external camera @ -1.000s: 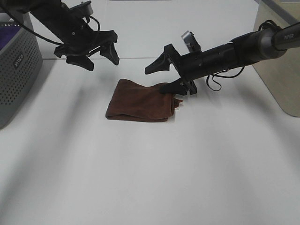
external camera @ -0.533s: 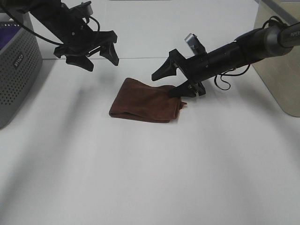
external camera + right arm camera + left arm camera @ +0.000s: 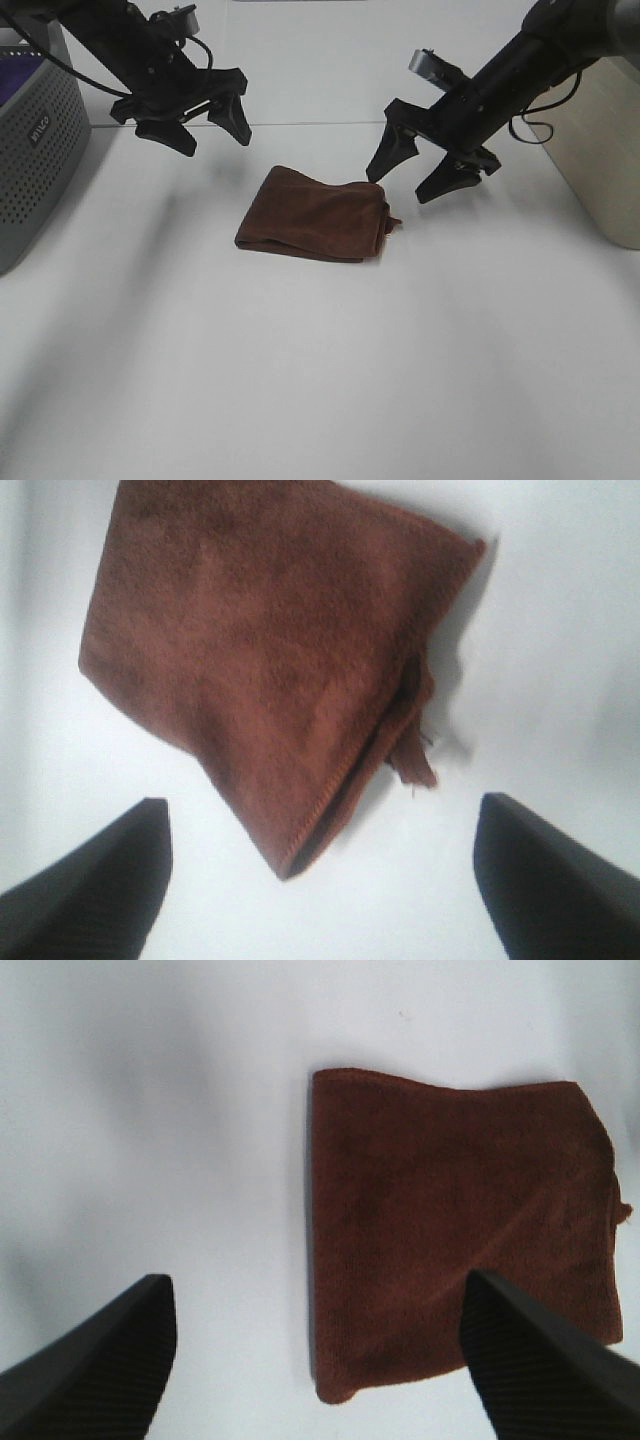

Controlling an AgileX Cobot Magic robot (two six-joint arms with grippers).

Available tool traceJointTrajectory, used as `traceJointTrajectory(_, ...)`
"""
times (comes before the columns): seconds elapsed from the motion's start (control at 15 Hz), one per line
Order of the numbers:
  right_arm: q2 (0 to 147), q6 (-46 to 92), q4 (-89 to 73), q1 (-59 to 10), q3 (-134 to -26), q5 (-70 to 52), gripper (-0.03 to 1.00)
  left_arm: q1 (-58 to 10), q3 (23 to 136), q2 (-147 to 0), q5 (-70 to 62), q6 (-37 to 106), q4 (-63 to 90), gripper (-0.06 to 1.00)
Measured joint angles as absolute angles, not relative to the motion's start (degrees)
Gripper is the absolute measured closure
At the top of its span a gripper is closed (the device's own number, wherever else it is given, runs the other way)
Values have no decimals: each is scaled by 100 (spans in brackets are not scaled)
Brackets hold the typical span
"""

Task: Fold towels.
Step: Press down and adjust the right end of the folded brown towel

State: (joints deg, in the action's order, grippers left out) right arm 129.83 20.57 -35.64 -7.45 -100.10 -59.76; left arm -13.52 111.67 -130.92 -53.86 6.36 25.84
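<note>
The reddish-brown towel (image 3: 312, 215) lies folded into a small rectangle on the white table (image 3: 320, 380). It also shows in the left wrist view (image 3: 460, 1250) and in the right wrist view (image 3: 270, 650), where a loose corner sticks out at one edge. My left gripper (image 3: 190, 122) is open and empty, raised behind and to the left of the towel. My right gripper (image 3: 412, 178) is open and empty, raised just behind the towel's right end, not touching it. No white tag shows.
A grey perforated basket (image 3: 35, 150) with purple cloth inside stands at the far left. A beige box-like object (image 3: 600, 150) stands at the right edge. The table's back edge runs behind both arms.
My right gripper has moved away from the towel's right end, lifted and pulled back to the right. The towel shifted slightly right and now lies free. The left gripper barely moved.
</note>
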Motion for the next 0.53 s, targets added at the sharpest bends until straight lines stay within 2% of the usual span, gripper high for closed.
traceJointTrajectory(0.27,12238,1530,-2951,-745,-10010,-6841,19,-1352,11167,-12416,-6142,625,2252,20)
traceJointTrajectory(0.53,11327,1209,-2727,-745,-9838,-6887,19,-1352,11167,-11402,-6916,487,1650,20)
